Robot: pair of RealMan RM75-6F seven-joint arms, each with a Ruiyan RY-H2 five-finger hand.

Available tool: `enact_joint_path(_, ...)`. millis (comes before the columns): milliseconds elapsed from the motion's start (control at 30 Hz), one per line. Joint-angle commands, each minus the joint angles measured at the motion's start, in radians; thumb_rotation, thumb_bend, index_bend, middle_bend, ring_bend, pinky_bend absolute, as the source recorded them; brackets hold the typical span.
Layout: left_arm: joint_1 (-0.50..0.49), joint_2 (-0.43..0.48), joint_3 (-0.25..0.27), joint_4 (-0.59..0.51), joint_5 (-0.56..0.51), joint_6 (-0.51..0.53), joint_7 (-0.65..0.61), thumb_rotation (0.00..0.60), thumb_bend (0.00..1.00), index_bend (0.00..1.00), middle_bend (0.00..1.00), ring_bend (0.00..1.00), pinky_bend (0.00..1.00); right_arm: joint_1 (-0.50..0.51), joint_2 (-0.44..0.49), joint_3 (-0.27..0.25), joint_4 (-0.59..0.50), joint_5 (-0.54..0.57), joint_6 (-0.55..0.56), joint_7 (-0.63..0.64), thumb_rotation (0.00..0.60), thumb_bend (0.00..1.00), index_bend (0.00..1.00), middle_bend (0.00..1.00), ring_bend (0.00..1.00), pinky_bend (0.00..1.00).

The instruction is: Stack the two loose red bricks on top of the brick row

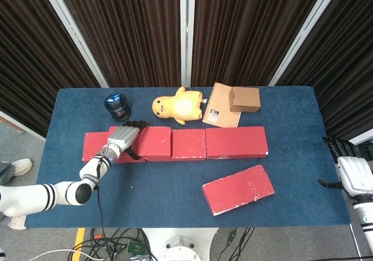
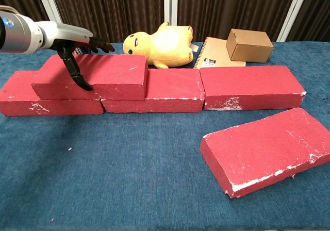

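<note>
A row of red bricks [image 1: 233, 143] [image 2: 250, 86] lies across the table's middle. One loose red brick [image 1: 148, 143] [image 2: 103, 76] lies on top of the row's left part, overlapping two bricks. My left hand [image 1: 123, 137] [image 2: 72, 41] hovers over its left end, fingers spread just above the far edge, thumb down the front face. The other loose red brick [image 1: 238, 189] [image 2: 265, 148] lies slanted on the blue cloth in front of the row's right end. My right hand [image 1: 351, 173] hangs off the table's right edge, fingers apart, holding nothing.
Behind the row lie a yellow plush toy [image 1: 176, 105] [image 2: 162, 45], a spiral notebook [image 1: 218, 114] [image 2: 216, 53] with a cardboard box [image 1: 244, 99] [image 2: 250, 44] on it, and a dark round can [image 1: 117, 106]. The blue table [image 1: 157, 185] ends close to the slanted brick.
</note>
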Motion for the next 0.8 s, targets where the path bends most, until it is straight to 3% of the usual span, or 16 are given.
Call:
enact_joint_path(33, 0.006, 0.011, -0.010, -0.016, 0.011, 0.010, -0.004, 0.600, 0.09, 0.00, 0.00, 0.00, 0.00, -0.001, 0.003, 0.001, -0.003, 0.001, 0.002, -0.001, 0.600, 0.00, 0.00, 0.00, 0.00, 0.00)
enact_joint_path(167, 0.020, 0.049, -0.027, -0.070, 0.045, 0.049, -0.008, 0.600, 0.09, 0.00, 0.00, 0.00, 0.00, -0.002, 0.007, 0.001, -0.006, 0.000, 0.003, -0.001, 0.600, 0.00, 0.00, 0.00, 0.00, 0.00)
enact_joint_path(400, 0.104, 0.210, -0.057, -0.283, 0.166, 0.188, -0.037, 0.600, 0.09, 0.00, 0.00, 0.00, 0.00, 0.009, 0.009, -0.010, -0.022, -0.031, -0.010, -0.004, 0.600, 0.00, 0.00, 0.00, 0.00, 0.00)
enact_joint_path(600, 0.281, 0.339, 0.032, -0.443, 0.338, 0.394, -0.025, 0.600, 0.09, 0.00, 0.00, 0.00, 0.00, 0.047, 0.039, -0.033, -0.067, -0.123, -0.039, 0.003, 0.600, 0.00, 0.00, 0.00, 0.00, 0.00)
enact_joint_path(800, 0.477, 0.347, 0.134, -0.452, 0.496, 0.596, -0.018, 0.600, 0.05, 0.00, 0.00, 0.00, 0.00, 0.127, 0.073, -0.060, -0.121, -0.256, -0.105, -0.037, 0.600, 0.00, 0.00, 0.00, 0.00, 0.00)
